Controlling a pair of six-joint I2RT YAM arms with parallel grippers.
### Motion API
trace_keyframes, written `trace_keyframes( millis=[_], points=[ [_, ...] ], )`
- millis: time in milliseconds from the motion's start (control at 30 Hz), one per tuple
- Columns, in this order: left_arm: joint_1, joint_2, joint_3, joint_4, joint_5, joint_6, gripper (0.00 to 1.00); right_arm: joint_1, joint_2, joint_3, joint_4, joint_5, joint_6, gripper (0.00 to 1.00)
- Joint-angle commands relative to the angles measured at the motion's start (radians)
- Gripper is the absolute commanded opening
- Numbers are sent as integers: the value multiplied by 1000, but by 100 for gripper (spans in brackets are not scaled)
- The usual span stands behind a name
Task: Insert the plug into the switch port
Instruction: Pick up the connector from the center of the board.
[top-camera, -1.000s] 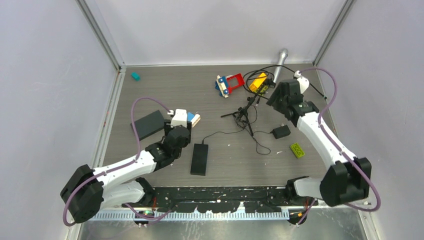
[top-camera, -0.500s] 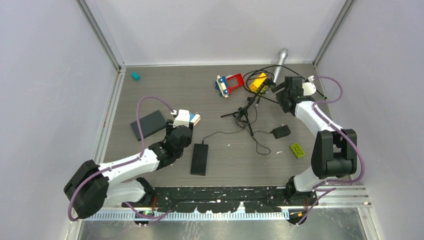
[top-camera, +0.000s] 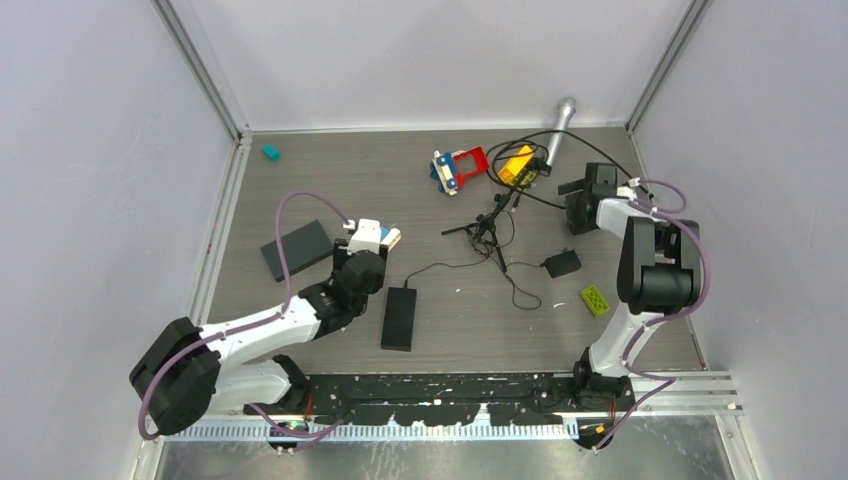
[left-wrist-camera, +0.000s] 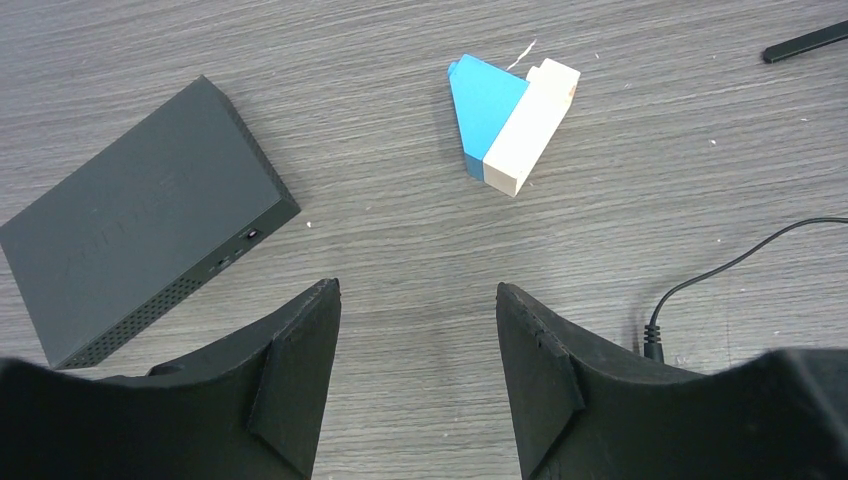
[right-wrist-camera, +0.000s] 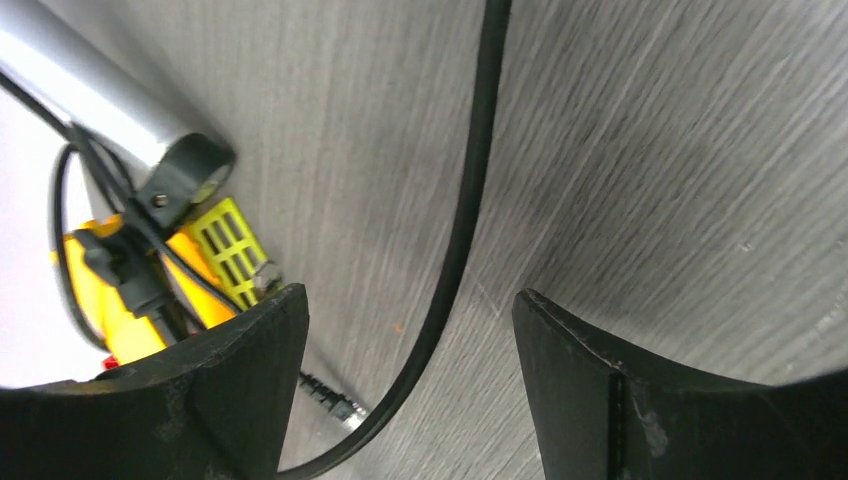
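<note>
My left gripper (left-wrist-camera: 415, 295) hangs released over the grey wood-grain table (top-camera: 330, 170), jaws apart with only bare tabletop between them. The plug at the end of the thin black cable (left-wrist-camera: 652, 343) lies just beside the outer face of one finger (left-wrist-camera: 545, 380), on the side away from the switch. Its tip is hidden behind that finger. The cable's last stretch runs toward the near edge, slanting a little left, and ends at the far short end of a flat black rectangular slab (top-camera: 399, 318). I cannot tell whether it touches the slab. The dark grey box-shaped switch (left-wrist-camera: 140, 255) lies flat toward the left edge, on the gripper's other side, near the fingers but apart from them. Its long axis slants from near-left to far-right, and the long side with the small ports faces the near edge and my left arm. A blue-and-cream block (left-wrist-camera: 510, 125) sits just beyond the gripper. My right gripper (right-wrist-camera: 410, 300) is well apart, toward the far right corner. Its jaws are spread wide and grasp nothing. A thicker black cable (right-wrist-camera: 470, 200) lies on the table under the gap, near a silver metal tube (right-wrist-camera: 90, 85) and a yellow plastic toy (right-wrist-camera: 215, 240).
</note>
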Motion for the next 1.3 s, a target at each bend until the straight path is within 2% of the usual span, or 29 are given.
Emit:
trace_keyframes(
  millis=[0,67,167,433,600,867,1133,1267],
  points=[
    [1,-4,34,47,-32,7,60,-5,60,60,53,-25,16,77],
    [2,0,36,48,-30,8,61,-12,86,70,60,-29,13,74],
    [1,9,41,44,-30,10,61,-22,105,61,85,-24,11,64],
    [2,17,41,44,-34,13,60,-27,24,117,156,-43,-90,2],
    [2,23,45,43,-35,15,60,-28,-153,267,62,-65,-166,1],
    [2,27,46,43,-35,16,61,-25,-395,515,-15,-191,-332,1],
    [2,25,45,40,-35,14,61,-25,-643,648,-162,-75,-552,0],
    [2,21,43,35,-36,15,61,-24,-665,833,-407,-23,-685,1]
  ],
)
